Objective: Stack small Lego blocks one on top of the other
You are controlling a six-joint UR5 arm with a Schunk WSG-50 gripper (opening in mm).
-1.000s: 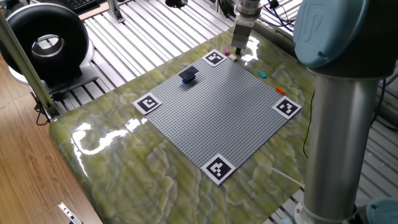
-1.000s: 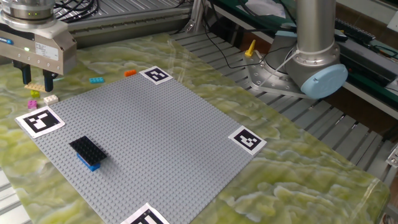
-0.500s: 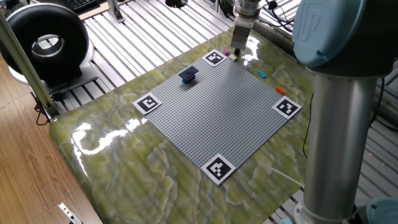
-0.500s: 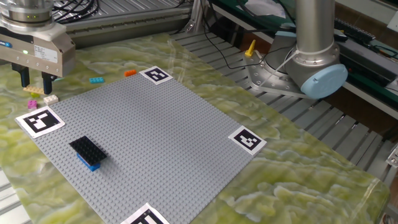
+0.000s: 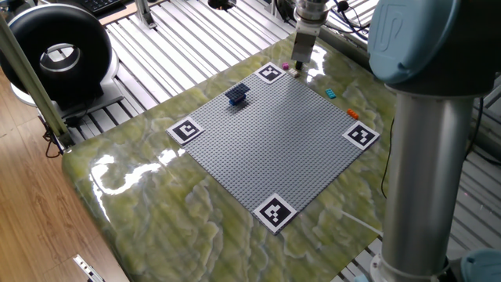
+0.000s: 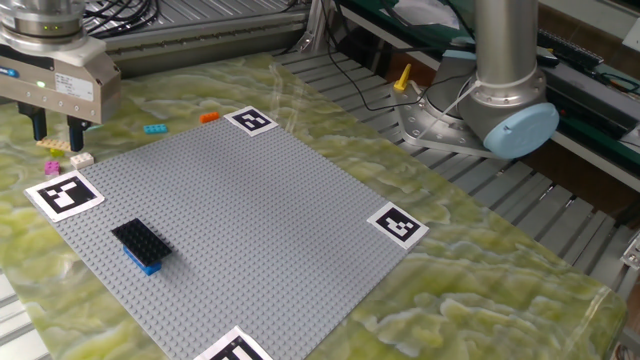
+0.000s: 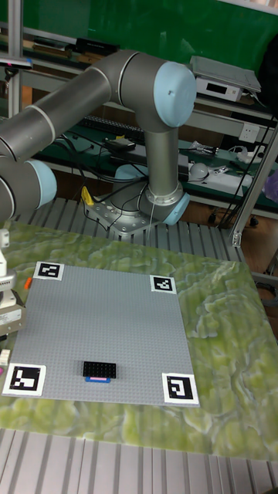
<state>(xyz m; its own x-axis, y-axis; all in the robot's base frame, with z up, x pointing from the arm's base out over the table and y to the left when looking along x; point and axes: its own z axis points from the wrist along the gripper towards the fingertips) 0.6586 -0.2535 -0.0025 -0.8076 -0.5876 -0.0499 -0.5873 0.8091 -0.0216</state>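
Observation:
My gripper (image 6: 58,135) hangs over the table's far corner, just outside the grey baseplate (image 6: 260,220). It is open, and its fingers (image 6: 78,130) stand on either side of a small yellow-orange Lego block (image 6: 54,144). A magenta block (image 6: 52,167) and a tan block (image 6: 82,159) lie just in front of it. A cyan block (image 6: 154,128) and an orange block (image 6: 209,117) lie along the plate's edge. On the plate, a black brick rests on a pink one, which sits on a blue one (image 6: 140,243). In the first fixed view the gripper (image 5: 298,66) stands beside the magenta block (image 5: 286,67).
Black-and-white marker squares (image 6: 63,193) sit at the baseplate's corners. The arm's base (image 6: 495,110) stands past the table's far side, with slatted metal railing around the marble top. A round black device (image 5: 55,51) sits off the table's left.
The gripper has sunk a little toward the table and the yellow-orange block since one second ago. It has held still over the last half second. No block has moved.

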